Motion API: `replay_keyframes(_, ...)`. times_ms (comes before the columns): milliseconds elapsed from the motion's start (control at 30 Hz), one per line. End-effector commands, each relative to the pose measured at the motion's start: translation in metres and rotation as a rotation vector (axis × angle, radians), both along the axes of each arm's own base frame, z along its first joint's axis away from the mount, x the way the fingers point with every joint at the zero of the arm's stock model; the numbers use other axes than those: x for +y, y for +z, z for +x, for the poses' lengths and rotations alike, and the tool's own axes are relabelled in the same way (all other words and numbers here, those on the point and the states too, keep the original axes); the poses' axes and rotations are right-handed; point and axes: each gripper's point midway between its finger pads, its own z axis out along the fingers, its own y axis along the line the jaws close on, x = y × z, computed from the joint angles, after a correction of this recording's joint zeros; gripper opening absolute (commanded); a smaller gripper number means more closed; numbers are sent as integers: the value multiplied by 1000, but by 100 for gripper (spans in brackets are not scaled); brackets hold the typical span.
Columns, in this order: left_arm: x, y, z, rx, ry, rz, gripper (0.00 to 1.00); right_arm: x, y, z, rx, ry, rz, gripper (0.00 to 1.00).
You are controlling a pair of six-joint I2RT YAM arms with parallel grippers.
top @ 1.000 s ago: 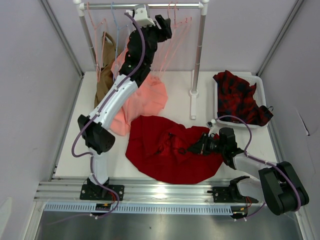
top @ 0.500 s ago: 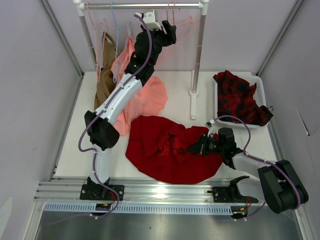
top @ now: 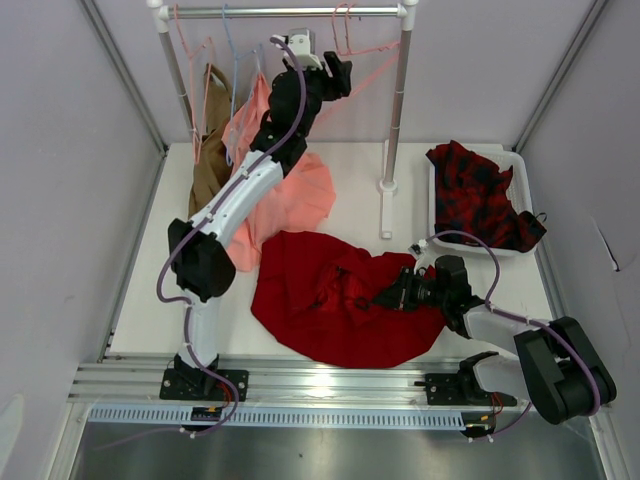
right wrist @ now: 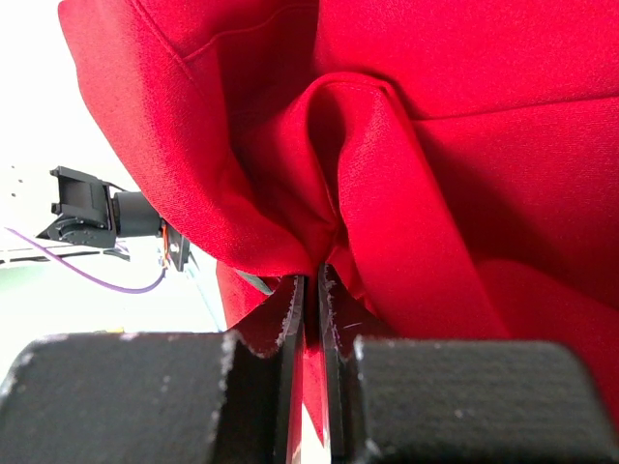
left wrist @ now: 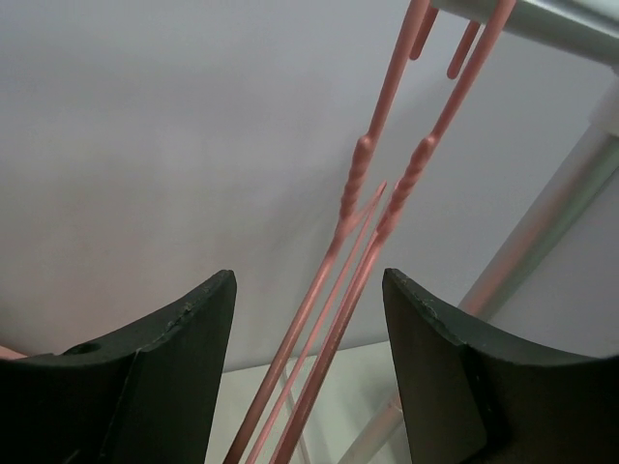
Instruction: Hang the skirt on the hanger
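We leave the skirt heaped on the table, our right gripper pinching 1 fold for lifting, while our left gripper hangs at the rail, jaws spread around the hanger to take it.

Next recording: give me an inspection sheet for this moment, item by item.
Surface: white table, partly under garments.
Job's things: plain deep-red fabric skirt crumpled on table; thin pale-pink wire hanger hanging from metal clothes rail.
Clutter: red-and-black checked garment in white bin; salmon-pink garment, brown garment, light blue wire hanger on rail.
Grippers: left gripper open, hanger wires between its fingers; right gripper shut on skirt fold.
Cables: purple cable along each arm.
Surroundings: grey walls.
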Motion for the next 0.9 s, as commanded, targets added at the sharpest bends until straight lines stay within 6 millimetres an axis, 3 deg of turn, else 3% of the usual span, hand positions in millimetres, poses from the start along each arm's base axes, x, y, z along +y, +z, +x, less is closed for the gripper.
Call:
replay_keyframes(0, 20, 65, -23, -136, -1, -77, 68, 5, 10, 8, -71, 20, 7, 0)
replay_keyframes(467, 28, 79, -33, -182, -29, -112, 67, 6, 8, 6, -67, 23, 1, 0)
replay_keyframes(667, 26, 66, -21, -133, -10, -96, 67, 6, 8, 6, -70, 26, 0, 0)
replay_keyframes(700, 27, 78, -22, -150, -10, -105, 67, 6, 8, 6, -69, 25, -1, 0)
replay_keyframes(767, 22, 59, -11, -103, -8, -79, 67, 6, 9, 6, -69, 24, 0, 0)
replay_keyframes(867, 21, 52, -3, -77, 9, -70, 66, 6, 9, 6, -67, 26, 0, 0)
